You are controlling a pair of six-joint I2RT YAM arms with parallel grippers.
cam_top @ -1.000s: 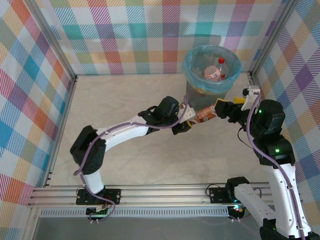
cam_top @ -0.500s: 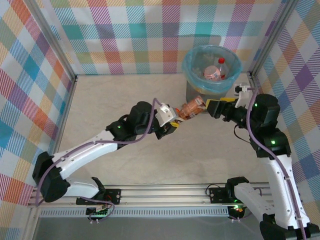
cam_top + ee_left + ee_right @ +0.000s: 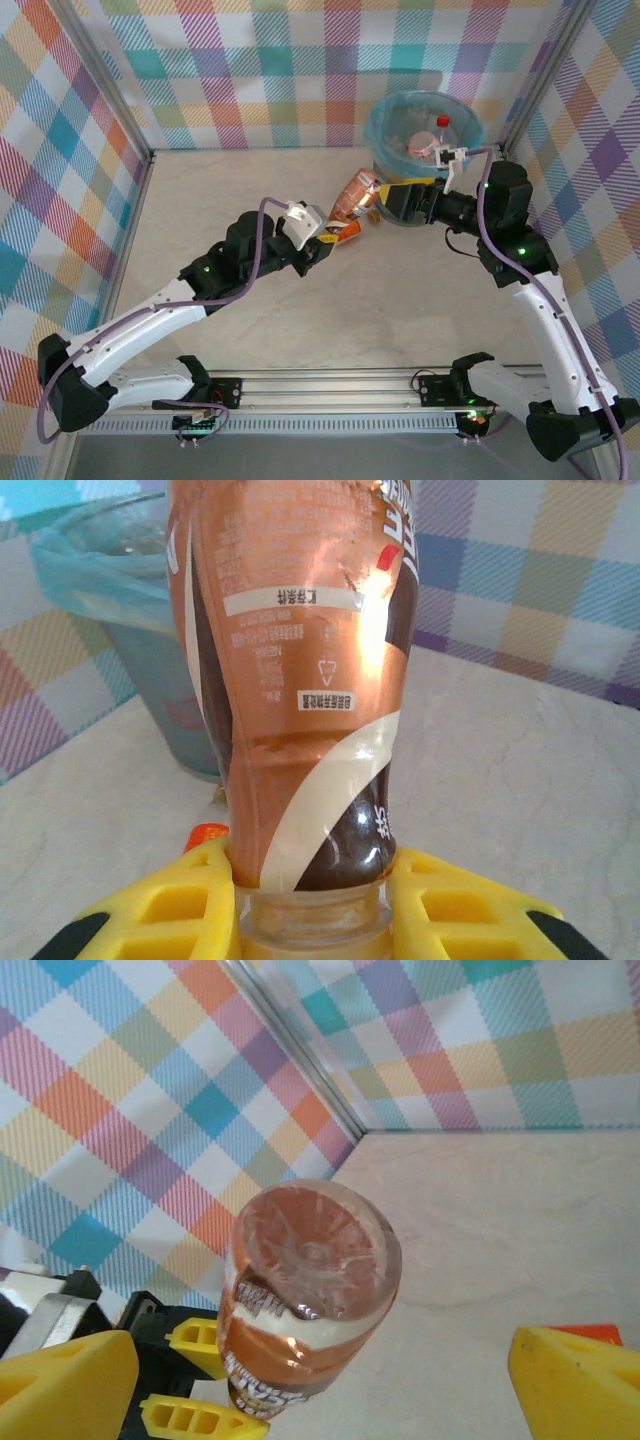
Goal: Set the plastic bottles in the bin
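The brown-labelled bottle (image 3: 352,196) is off the surface (image 3: 230,180) and in the air, tilted with its base up and away from the arm that carries it, just beside the bin (image 3: 378,128) on its near left side and not yet over the rim. The left tool (image 3: 336,230) is clenched on the bottle's neck; in the left wrist view the yellow fingers (image 3: 195,905) sit tight on either side of the neck just under the shoulder, with the bin's blue-lined wall behind. The right tool (image 3: 385,200) is released, its jaws spread wide, and it faces the bottle's round base end-on. In the right wrist view its yellow fingertips (image 3: 60,1385) stand well clear on both sides and touch nothing. At least one red-capped bottle (image 3: 432,142) already lies inside the bin. As I read it, the step in hand is the delivery of this bottle, at a point where both tools meet around it. What comes next calls either for the right tool to close on the body before the left lets go, or for the left to carry the bottle over the rim and drop it. Either way the bottle needs little more height, since the rim looks to stand no higher than it. The left arm is stretched long and low from its near-left base, diagonally across the surface, with the wrist cocked upward. The right arm rises by the right wall, elbow high, forearm folded back leftward across the front of the bin
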